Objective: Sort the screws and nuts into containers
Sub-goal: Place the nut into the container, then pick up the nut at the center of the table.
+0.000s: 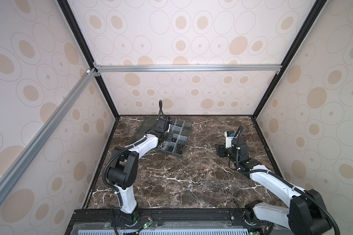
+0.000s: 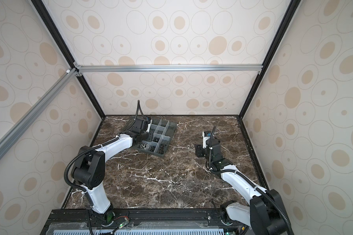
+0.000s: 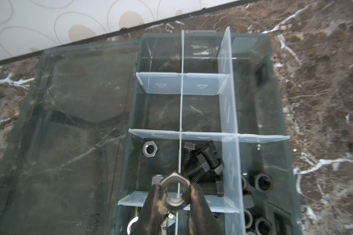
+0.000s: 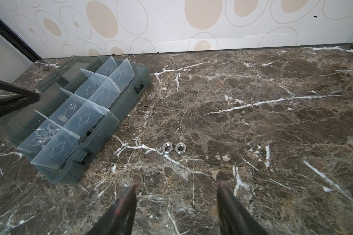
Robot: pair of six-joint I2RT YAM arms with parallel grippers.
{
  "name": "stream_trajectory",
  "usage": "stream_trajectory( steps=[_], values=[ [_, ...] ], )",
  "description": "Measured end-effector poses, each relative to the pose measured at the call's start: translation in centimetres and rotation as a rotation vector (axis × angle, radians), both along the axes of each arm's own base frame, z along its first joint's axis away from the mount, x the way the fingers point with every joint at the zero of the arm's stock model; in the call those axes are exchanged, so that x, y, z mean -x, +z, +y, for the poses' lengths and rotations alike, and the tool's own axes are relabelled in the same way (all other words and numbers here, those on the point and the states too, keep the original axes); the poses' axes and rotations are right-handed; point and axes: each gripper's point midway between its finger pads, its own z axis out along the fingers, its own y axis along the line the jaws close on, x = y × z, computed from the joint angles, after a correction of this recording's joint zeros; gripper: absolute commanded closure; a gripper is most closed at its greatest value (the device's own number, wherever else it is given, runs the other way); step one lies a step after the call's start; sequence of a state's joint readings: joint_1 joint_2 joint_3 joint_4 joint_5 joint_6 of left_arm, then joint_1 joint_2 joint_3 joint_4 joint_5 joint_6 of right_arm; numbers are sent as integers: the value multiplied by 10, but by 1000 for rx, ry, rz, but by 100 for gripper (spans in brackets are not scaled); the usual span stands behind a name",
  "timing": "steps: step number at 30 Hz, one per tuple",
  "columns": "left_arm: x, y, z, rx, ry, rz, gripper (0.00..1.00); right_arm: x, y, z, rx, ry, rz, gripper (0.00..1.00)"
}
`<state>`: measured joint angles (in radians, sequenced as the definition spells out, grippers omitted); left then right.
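1. While it hangs over the organizer box (image 1: pixel 176 155), the left gripper (image 3: pixel 175 190) is almost closed, its dark fingers (image 3: pixel 153 207) pinching a silver nut (image 3: pixel 176 205) by opposite flats, with the hole facing the wrist camera.
2. The held nut sits almost directly above a thin divider (image 3: pixel 180 114). On the divider's lid side is a cell holding another silver nut (image 3: pixel 149 150); on the other side is a cell of black screws (image 3: pixel 200 162). The release likely depends on a small shift toward the lid side, otherwise the nut may drop among the screws.
3. One cell further from the lid holds black nuts (image 3: pixel 262 181).
4. The box lies toward the back of the marble table (image 1: pixel 181 183), on the left arm's side, with its clear lid (image 3: pixel 80 122) folded flat beside it.
5. The right gripper (image 4: pixel 177 187) stands wide open and empty. Two loose silver nuts (image 4: pixel 168 148) lie flat on the table, just beside each other, straight ahead of it and between it and the box. This arm is the nearer one to them.
6. Raised lettering on the lid (image 3: pixel 94 220) appears to start "LAR", and the rest is unreadable. The dividers carry only diamond and triangle outlines
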<state>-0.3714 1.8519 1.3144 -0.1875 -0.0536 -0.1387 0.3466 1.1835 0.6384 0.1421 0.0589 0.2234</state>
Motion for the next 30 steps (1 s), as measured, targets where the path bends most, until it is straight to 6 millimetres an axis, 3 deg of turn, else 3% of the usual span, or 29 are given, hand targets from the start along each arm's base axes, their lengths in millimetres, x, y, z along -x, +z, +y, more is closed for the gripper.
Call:
stream_trajectory(
  steps=[7, 11, 21, 25, 30],
  values=[
    [-6, -34, 9, -46, 28, 57, 74, -4, 7, 2, -5, 3, -11, 36],
    [-8, -42, 11, -66, 36, 64, 63, -5, 11, 3, -7, 4, -16, 36],
    [-15, -19, 3, -70, 40, 10, 51, -4, 6, 3, 0, 7, 8, 35],
    [-3, 26, -39, -44, -39, -66, 48, -12, -2, 5, 6, -3, 48, 36],
    [12, 97, -135, 64, -220, -200, 47, -20, -12, 2, 8, -49, 103, 36]
  ],
)
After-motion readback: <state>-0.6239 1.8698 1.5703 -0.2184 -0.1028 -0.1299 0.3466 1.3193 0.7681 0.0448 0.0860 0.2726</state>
